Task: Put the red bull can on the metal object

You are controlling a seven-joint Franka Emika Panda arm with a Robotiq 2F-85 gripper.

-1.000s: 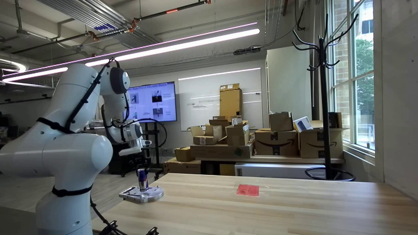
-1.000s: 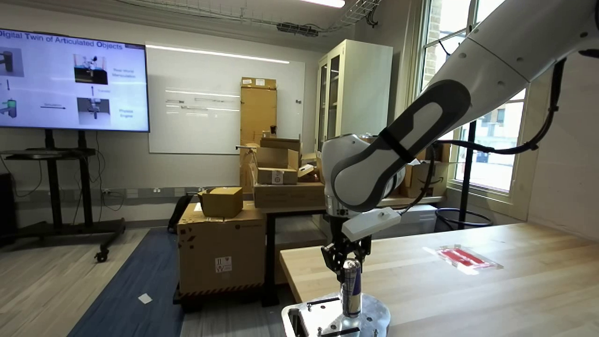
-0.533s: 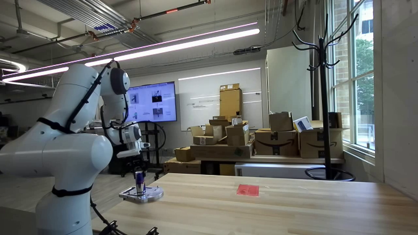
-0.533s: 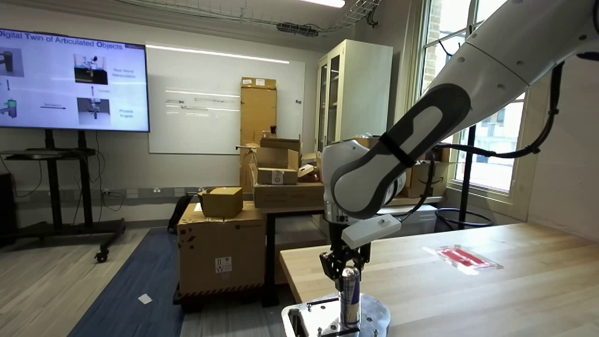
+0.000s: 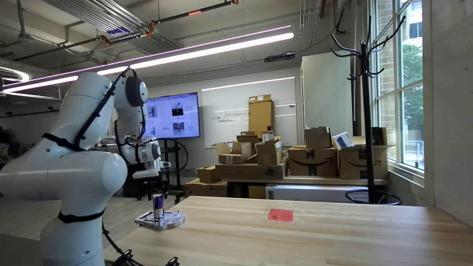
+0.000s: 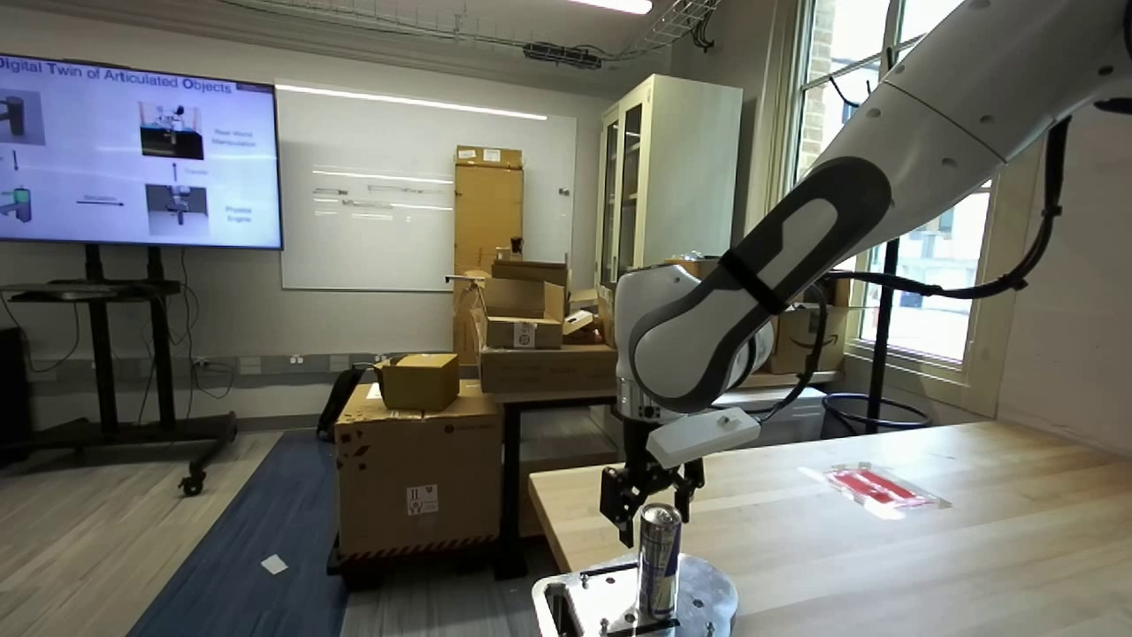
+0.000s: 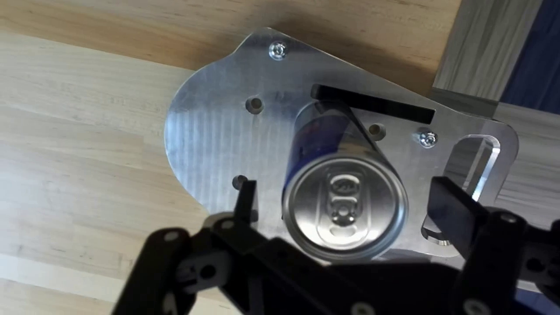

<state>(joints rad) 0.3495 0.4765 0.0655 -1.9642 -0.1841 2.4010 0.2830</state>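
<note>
Hand (image 7: 348,203) has released the can (image 7: 341,186) upright on metal plate (image 7: 271,140).

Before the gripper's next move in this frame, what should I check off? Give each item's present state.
Red Bull can on the metal object: ok.
Can upright: ok in both exterior views.
Gripper open: ok.
Gap between gripper and can on both sides: ok in the wrist view.
Metal object wholly over the table: not ok; one end juts past the edge.
Underside of the can seated flat: cannot tell; hidden.
</note>
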